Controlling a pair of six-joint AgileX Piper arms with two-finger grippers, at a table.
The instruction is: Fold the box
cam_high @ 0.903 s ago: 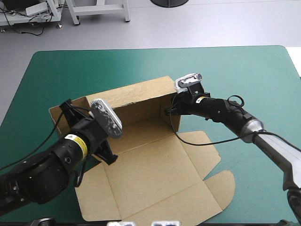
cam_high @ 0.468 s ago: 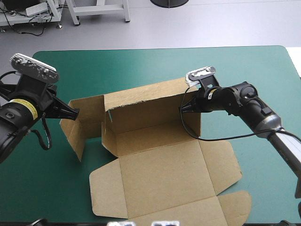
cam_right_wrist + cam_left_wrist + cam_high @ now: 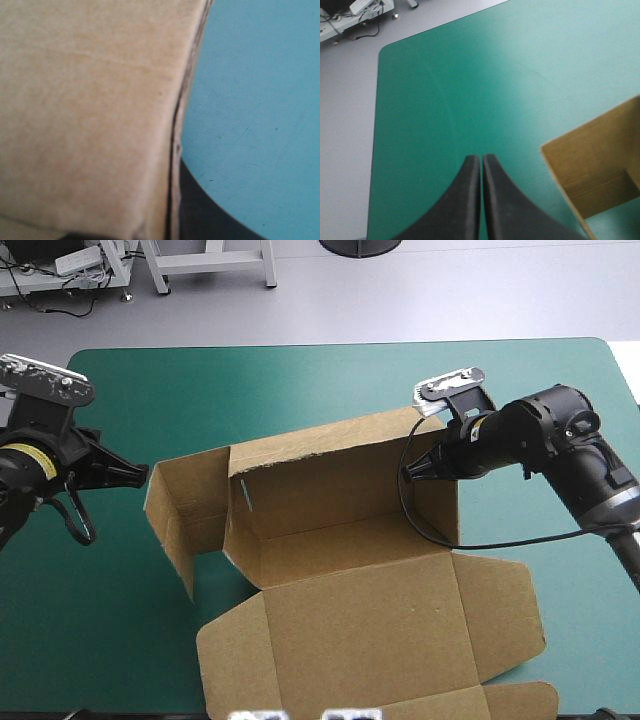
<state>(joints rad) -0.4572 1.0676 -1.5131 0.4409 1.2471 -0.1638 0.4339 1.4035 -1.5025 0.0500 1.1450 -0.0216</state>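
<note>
High view, box (image 3: 340, 540): brown, near the middle of the teal-green counter (image 3: 300, 380), partly erected.
Rear wall (image 3: 320, 455): upright along the far side of the base.
Left end flap (image 3: 185, 505): standing, swung outward from the rear wall's left end, not tucked.
Right end wall (image 3: 440, 515): upright at the rear wall's right end.
Lid (image 3: 370, 630): flat on the counter toward the near edge, side flaps spread out.
Right hand (image 3: 408, 472): at the upper part of the right end wall, clamped on the board.
Right wrist view: brown board fills most of the field. One black finger (image 3: 200, 212) lies against the board's outer face, with teal-green cover beside it.
Left hand (image 3: 143, 475): left of the box, tip near the outer edge of the left end flap.
Left wrist view: fingers (image 3: 465, 200) pressed together in one pointed arch, nothing between them. A corner of the box stands ahead and to one side, clear of the tip.
</note>
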